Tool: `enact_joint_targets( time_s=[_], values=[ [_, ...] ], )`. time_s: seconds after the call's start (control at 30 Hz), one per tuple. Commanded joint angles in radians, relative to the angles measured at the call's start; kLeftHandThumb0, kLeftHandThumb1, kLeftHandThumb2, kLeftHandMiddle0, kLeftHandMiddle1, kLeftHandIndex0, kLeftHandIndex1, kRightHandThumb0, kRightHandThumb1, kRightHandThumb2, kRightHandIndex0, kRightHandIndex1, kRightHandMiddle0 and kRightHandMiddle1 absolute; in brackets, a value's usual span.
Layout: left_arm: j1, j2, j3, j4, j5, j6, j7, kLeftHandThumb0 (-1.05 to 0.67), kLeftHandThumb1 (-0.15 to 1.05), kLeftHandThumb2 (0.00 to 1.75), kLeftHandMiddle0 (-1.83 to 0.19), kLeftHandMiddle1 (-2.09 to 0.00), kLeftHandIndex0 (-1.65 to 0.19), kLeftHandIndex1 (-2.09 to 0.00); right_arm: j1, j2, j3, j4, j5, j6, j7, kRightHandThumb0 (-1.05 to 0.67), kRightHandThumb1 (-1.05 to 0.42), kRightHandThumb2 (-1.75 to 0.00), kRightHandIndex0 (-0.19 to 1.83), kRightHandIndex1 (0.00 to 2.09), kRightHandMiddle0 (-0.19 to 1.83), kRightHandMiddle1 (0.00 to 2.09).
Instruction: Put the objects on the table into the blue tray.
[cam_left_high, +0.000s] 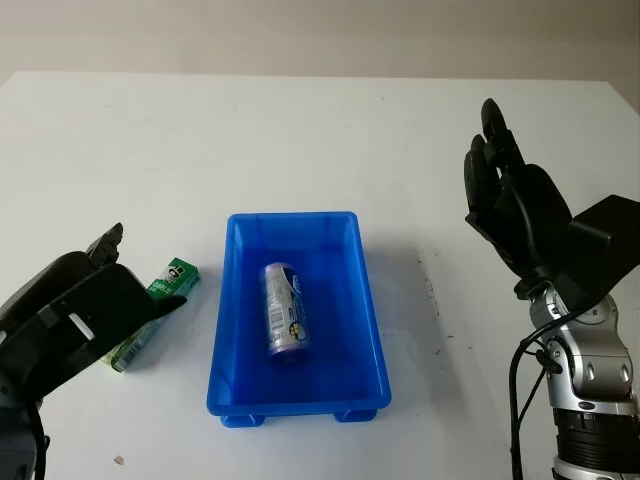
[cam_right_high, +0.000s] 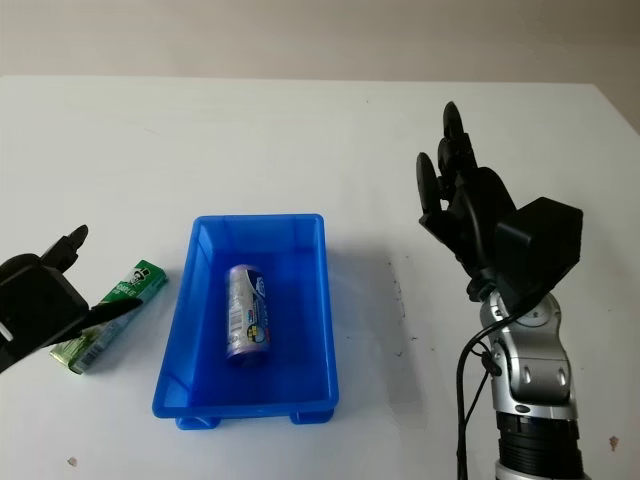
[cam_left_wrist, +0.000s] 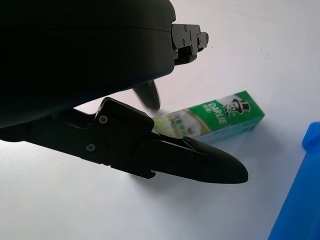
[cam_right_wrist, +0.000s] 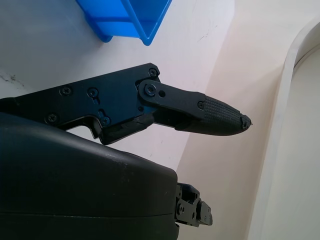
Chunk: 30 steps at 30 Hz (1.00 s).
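A green toothpaste box (cam_left_high: 174, 276) lies flat on the white table just left of the blue tray (cam_left_high: 292, 217). My left hand (cam_left_high: 148, 268) is open and low over the box's near end, one finger on each side of it; in the left wrist view the box (cam_left_wrist: 220, 116) still lies on the table beyond the fingers (cam_left_wrist: 210, 165). A silver and purple can (cam_left_high: 285, 308) lies on its side inside the tray. Right of the tray, my right hand (cam_left_high: 495, 165) is open and raised above the table, holding nothing.
The white table (cam_left_high: 330, 130) stretches wide behind the tray. A few small dark specks (cam_left_high: 432, 290) mark the surface between the tray and the right arm. The tray's corner (cam_right_wrist: 130, 20) appears in the right wrist view.
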Motion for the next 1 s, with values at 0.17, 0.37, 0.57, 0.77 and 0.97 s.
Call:
enact_joint_targets(
  time_s=[0.17,0.37,0.57,0.77,0.97],
  values=[
    [0.105,0.091,-0.065,-0.089,0.001,0.039,-0.023,-0.89,1.05,0.1,0.09,-0.08,0.14,-0.05,-0.024,-0.012,-0.018,-0.015,0.019,0.001,0.002,-0.72,-1.05,-0.68,-0.19,0.0,-0.19,0.0],
    [0.107,0.174,-0.164,-0.091,-0.017,0.061,-0.044,-0.87,1.03,0.07,0.1,-0.06,0.15,-0.04,-0.029,-0.015,-0.017,-0.006,0.013,-0.015,0.003,-0.72,-1.05,-0.68,-0.19,0.0,-0.19,0.0],
    [0.061,0.285,-0.294,-0.057,0.041,0.021,-0.041,-0.61,1.04,0.07,-0.25,-1.99,0.06,-1.46,-0.03,-0.016,-0.025,-0.011,0.018,-0.005,-0.003,-0.74,-1.05,-0.66,-0.19,0.0,-0.19,0.0],
    [0.028,0.269,-0.388,-0.008,0.16,0.011,0.028,-0.44,1.05,0.3,-0.65,-2.09,-0.06,-1.85,-0.028,-0.015,-0.029,-0.014,0.018,0.003,-0.009,-0.74,-1.05,-0.63,-0.19,0.0,-0.19,0.0],
    [0.03,0.252,-0.438,0.042,0.279,-0.018,0.044,-0.41,1.05,0.43,-1.09,-2.09,0.08,-2.09,-0.028,-0.011,-0.035,-0.007,0.029,-0.005,-0.009,-0.73,-1.05,-0.63,-0.19,0.0,-0.19,0.0]
  ],
)
